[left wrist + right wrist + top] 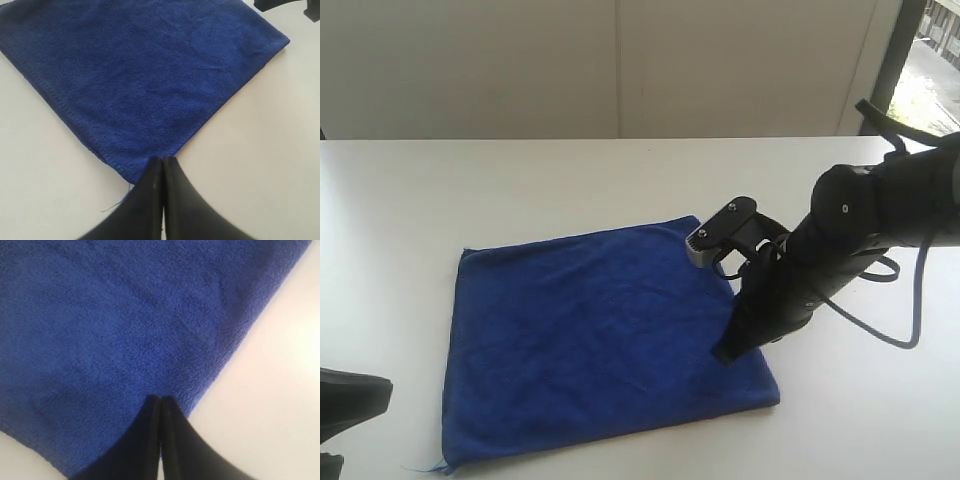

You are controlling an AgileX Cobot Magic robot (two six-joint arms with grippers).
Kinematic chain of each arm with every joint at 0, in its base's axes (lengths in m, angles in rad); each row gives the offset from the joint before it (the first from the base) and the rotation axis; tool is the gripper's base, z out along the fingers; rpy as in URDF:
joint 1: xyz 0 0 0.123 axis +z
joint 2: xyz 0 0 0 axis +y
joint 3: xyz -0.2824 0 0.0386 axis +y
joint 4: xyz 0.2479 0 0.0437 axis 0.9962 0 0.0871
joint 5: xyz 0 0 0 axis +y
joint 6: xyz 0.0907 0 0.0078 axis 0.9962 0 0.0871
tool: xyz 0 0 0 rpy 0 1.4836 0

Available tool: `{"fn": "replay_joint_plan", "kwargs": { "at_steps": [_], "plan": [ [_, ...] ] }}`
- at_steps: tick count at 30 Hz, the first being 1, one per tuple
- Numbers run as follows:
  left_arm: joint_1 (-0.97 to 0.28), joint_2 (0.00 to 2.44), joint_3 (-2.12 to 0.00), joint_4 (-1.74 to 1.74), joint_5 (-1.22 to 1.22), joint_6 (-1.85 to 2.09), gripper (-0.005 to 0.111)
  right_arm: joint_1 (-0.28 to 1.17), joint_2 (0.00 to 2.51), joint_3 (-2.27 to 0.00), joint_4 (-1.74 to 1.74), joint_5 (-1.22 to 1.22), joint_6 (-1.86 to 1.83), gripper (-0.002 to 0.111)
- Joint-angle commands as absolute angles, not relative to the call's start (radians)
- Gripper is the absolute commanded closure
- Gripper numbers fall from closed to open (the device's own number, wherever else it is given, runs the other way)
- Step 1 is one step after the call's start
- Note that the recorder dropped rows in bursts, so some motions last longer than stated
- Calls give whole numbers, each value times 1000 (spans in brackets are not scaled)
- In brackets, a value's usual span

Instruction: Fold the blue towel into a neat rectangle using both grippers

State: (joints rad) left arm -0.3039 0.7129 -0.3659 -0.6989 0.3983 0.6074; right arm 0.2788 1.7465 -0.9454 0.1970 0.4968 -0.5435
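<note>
The blue towel point(590, 330) lies spread flat on the white table point(620, 180), roughly square, with no fold in it. My right gripper point(720, 355) points down over the towel's near right part, close to its right edge. In the right wrist view the right gripper point(160, 399) is shut, its tips over the towel point(125, 325) with no cloth between them. My left gripper point(360, 398) shows only as a dark shape at the lower left edge. In the left wrist view the left gripper point(163, 159) is shut over the near left corner of the towel point(140, 75), holding nothing.
A black cable point(910, 320) loops from the right arm over the table to the right of the towel. A pale wall runs behind the table's far edge, with a window point(930, 70) at the upper right. A loose thread point(115, 204) trails from the towel's corner.
</note>
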Motion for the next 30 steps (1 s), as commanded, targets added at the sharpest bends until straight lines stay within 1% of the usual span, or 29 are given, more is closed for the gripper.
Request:
{"fn": "replay_joint_plan", "kwargs": {
  "at_steps": [1,7,17,26,30],
  "plan": [
    [-301,706,-358,-725,416,601,107,281,1738,-942,186,492,-549,108],
    [-301,706,-358,-725,416,601,107,281,1747,-942,187,501,-539,108],
    [-301,706,-358,-725,416,601,107,294,1854,-942,184,550,-515,108],
    [-301,706,-358,-725,414,604,107,415,1857,-940,125,691,-468,108],
    [-301,706,-358,-725,413,604,107,498,1857,-925,125,720,-444,108]
  ]
}}
